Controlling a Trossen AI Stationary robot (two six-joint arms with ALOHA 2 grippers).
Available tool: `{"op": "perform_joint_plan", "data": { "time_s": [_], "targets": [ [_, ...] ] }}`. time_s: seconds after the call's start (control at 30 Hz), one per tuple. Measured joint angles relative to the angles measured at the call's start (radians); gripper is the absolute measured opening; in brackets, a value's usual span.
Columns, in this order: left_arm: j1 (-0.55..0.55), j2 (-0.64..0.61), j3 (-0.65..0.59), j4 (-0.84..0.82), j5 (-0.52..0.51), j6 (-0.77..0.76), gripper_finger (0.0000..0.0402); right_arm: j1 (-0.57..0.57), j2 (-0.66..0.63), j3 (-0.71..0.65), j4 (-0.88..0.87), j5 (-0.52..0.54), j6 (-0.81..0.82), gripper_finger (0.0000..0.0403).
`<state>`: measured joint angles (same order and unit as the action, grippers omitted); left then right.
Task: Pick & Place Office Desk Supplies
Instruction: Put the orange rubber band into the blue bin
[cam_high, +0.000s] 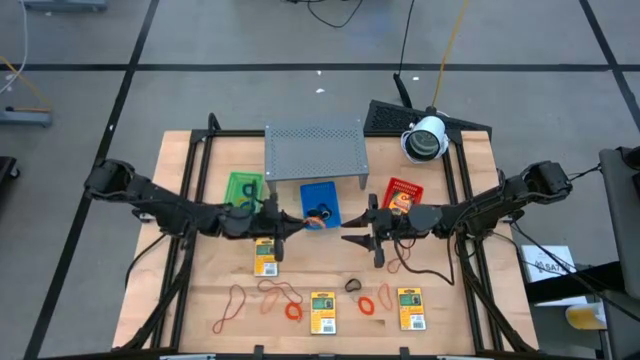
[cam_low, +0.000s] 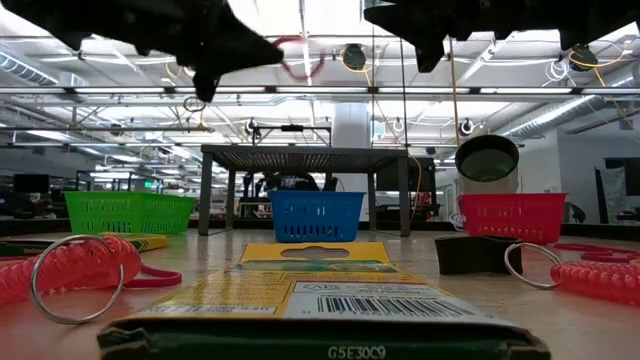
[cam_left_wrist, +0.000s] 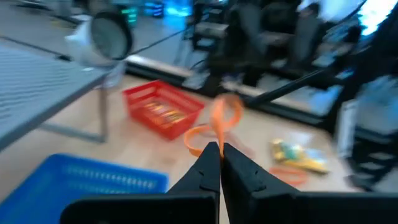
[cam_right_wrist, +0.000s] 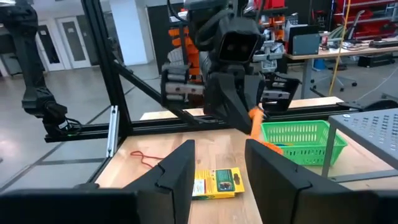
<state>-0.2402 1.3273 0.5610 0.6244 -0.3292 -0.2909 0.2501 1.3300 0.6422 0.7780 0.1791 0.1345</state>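
We've got the left pincer (cam_left_wrist: 219, 163) pinched tight on an orange rubber band (cam_left_wrist: 217, 121), lifted clear at the blue tray's (cam_high: 320, 196) 8 o'clock, presumably for a drop there, while the right pincer (cam_right_wrist: 219, 163) waits open and empty.

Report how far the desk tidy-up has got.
Done: the red tray and blue tray already hold items.
In hand: the left gripper is shut on an orange rubber band, lifted near the blue tray; the right gripper waits open.
Left: yellow packets and loose bands on the table.
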Motion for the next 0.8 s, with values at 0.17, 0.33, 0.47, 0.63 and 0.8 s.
{"op": "perform_joint_plan", "data": {
  "time_s": [0.17, 0.33, 0.47, 0.63, 0.8],
  "targets": [
    [0.018, 0.0, 0.0, 0.076, 0.04, -0.002, 0.0002, 0.0, 0.0, 0.0, 0.004, 0.001, 0.008, 0.013],
    [0.018, 0.0, 0.018, 0.103, 0.045, 0.003, 0.0002, 0.0, 0.0, 0.0, 0.005, 0.002, 0.006, 0.013],
    [0.017, 0.0, 0.054, 0.102, 0.092, 0.022, 0.0002, 0.0, 0.015, 0.0, 0.029, 0.003, -0.001, 0.013],
    [0.017, 0.016, 0.122, 0.059, 0.113, 0.067, 0.0002, -0.001, 0.05, 0.0, 0.091, 0.003, -0.027, 0.013],
    [0.017, 0.081, 0.196, 0.021, 0.121, 0.107, 0.0002, -0.001, 0.06, 0.0, 0.138, 0.003, -0.059, 0.013]
  ]
}}
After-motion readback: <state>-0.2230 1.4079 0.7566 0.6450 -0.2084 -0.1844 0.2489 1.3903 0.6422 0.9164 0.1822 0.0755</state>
